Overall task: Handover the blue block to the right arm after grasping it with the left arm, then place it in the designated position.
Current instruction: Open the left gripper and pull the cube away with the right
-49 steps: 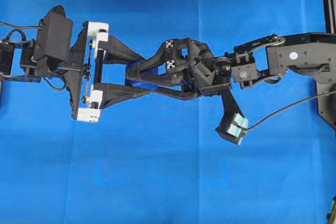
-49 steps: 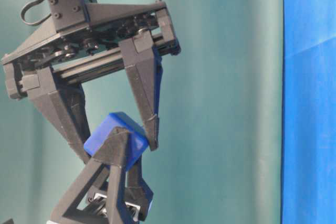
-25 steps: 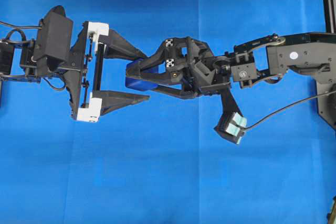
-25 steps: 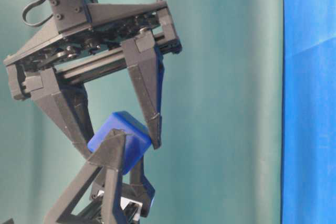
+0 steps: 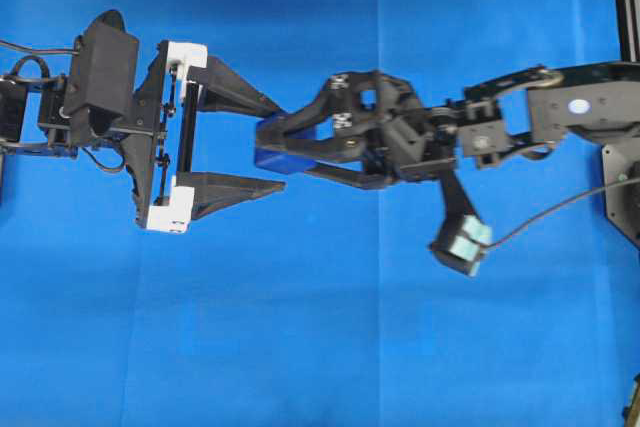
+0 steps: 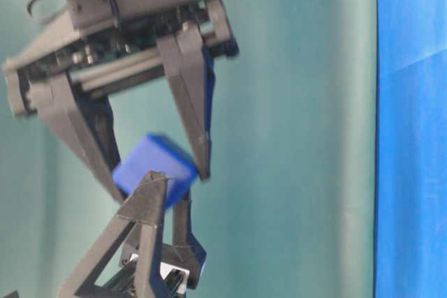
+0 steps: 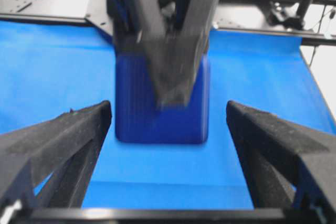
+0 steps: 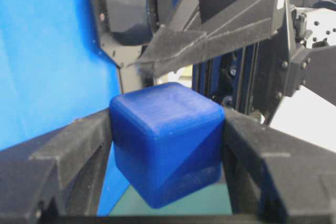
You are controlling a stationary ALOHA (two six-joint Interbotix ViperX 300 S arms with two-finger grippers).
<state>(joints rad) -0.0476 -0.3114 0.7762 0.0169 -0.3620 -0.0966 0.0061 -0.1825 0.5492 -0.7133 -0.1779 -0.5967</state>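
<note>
The blue block (image 5: 270,159) hangs in mid-air above the cloth, and my right gripper (image 5: 272,145) is shut on it. The right wrist view shows the cube (image 8: 168,145) pressed between both black fingers (image 8: 73,150), tilted on a corner. My left gripper (image 5: 285,147), with white brackets on its rail, stands open. Its fingers (image 7: 68,145) are spread wide on either side of the block (image 7: 157,114) and do not touch it. From table level, the block (image 6: 154,169) sits between the upper gripper's tips, with the right gripper's fingers (image 6: 150,204) holding it from below.
Bright blue cloth (image 5: 320,327) covers the table under both arms. A pale teal part (image 5: 460,245) hangs from the right wrist with a cable trailing right. A black frame (image 5: 625,7) runs along the right edge.
My left gripper has opened and let go of the block. The right gripper, still shut on the block, has shifted a little to the right, away from the left gripper.
</note>
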